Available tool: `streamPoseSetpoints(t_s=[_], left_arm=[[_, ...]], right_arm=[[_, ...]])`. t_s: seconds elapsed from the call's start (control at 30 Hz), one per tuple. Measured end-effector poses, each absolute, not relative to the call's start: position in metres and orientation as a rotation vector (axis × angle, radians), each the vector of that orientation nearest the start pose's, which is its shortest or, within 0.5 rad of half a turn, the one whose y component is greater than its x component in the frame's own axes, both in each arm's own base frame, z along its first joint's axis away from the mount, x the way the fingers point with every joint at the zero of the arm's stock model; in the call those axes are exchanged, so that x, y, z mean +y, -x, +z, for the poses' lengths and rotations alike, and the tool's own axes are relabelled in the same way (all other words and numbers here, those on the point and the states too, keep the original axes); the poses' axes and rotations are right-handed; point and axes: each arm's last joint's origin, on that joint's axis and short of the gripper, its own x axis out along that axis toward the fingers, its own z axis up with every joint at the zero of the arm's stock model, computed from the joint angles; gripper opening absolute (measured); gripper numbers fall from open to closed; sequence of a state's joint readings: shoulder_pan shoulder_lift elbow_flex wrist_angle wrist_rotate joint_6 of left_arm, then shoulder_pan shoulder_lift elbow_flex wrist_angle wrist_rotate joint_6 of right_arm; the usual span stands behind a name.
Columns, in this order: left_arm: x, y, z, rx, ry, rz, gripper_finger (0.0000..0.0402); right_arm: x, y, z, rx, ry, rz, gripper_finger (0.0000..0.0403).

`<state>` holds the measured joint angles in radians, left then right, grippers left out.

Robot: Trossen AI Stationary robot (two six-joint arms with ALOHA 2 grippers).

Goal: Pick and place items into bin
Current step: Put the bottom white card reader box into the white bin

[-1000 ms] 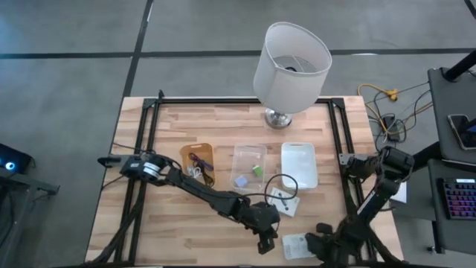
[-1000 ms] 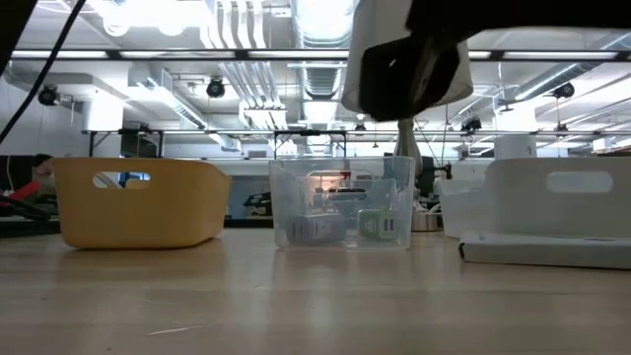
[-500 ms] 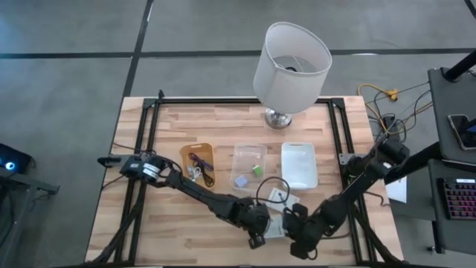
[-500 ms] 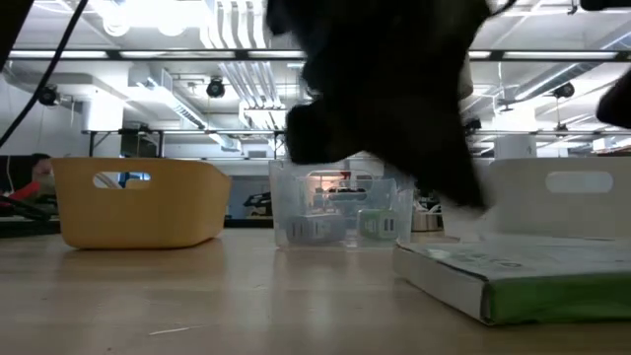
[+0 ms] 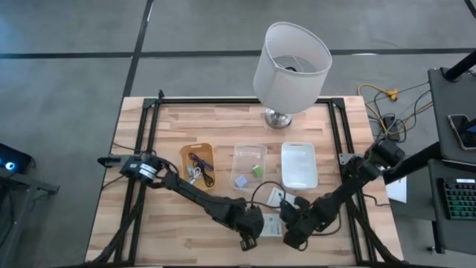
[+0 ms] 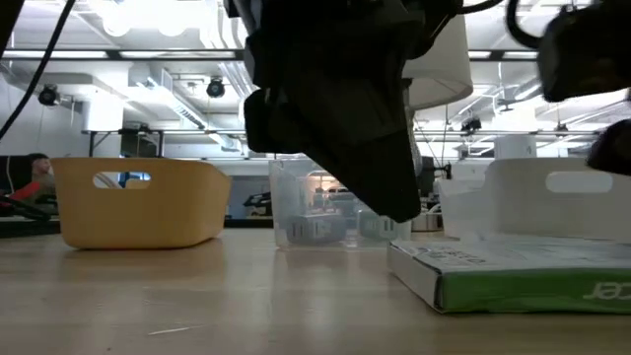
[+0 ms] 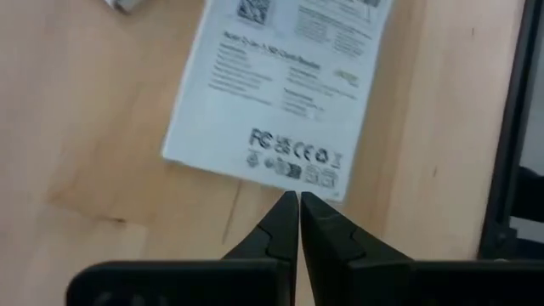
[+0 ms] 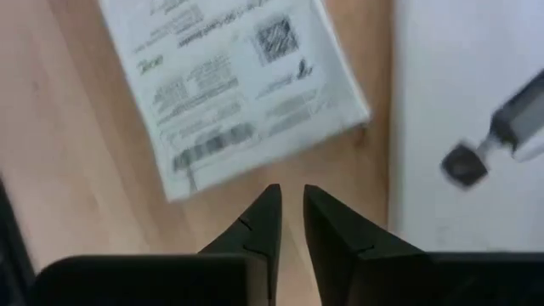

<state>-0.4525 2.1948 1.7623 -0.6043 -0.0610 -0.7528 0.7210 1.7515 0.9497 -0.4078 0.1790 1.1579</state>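
Observation:
A flat white printed box [image 5: 271,225] with a green side [image 6: 513,281] lies on the wood near the table's near edge, between my two grippers. My left gripper [image 5: 248,238] is shut, its tips [image 7: 297,204] at the box's edge [image 7: 289,180]. My right gripper [image 5: 287,234] stands on the box's other side, its fingers [image 8: 289,194] a narrow gap apart and just short of the box [image 8: 229,85]. A white card [image 5: 281,197] with a black cable loop [image 5: 265,187] lies beyond the box. My left gripper's shut fingertips [image 7: 289,204] point down at the printed box's short edge [image 7: 285,174], from the table's left side. The box lies flat on the table. I cannot tell whether the tips touch it.
A yellow bin [image 5: 186,152] holds coiled cables, a clear bin [image 5: 249,149] holds green and pale-blue blocks, and a white bin [image 5: 299,165] stands to their right. A big white lamp [image 5: 291,58] stands at the far edge. Bare wood lies toward the near left corner.
My right gripper has swept from the near right corner toward the table's left, and the printed box has slid along the table with it, ending between the two grippers. My left gripper has shifted a little to the left.

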Motion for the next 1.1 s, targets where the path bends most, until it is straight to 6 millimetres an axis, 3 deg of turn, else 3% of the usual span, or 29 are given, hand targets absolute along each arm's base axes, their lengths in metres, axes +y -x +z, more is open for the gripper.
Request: streamPoseSetpoints(t_s=[0.27, 0.47, 0.73, 0.93, 1.1], left_arm=[[-0.207, -0.430, 0.188, 0.994, 0.443, 0.017, 0.0000], [-0.206, -0.432, 0.173, 0.997, 0.457, 0.046, 0.0000], [-0.206, -0.423, 0.158, 1.051, 0.451, 0.041, 0.0000], [-0.207, -0.422, 0.159, 1.057, 0.447, 0.035, 0.0000], [-0.210, -0.414, 0.172, 1.042, 0.420, 0.040, 0.0000]], right_arm=[[0.195, -0.254, 0.131, 1.215, -0.416, -0.164, 0.0070], [0.196, -0.256, 0.132, 1.209, -0.406, -0.133, 0.0082], [0.204, -0.267, 0.149, 1.142, -0.378, -0.078, 0.0086], [0.210, -0.281, 0.172, 1.041, -0.319, -0.057, 0.0087], [0.199, -0.291, 0.181, 1.071, -0.298, -0.086, 0.0102]])
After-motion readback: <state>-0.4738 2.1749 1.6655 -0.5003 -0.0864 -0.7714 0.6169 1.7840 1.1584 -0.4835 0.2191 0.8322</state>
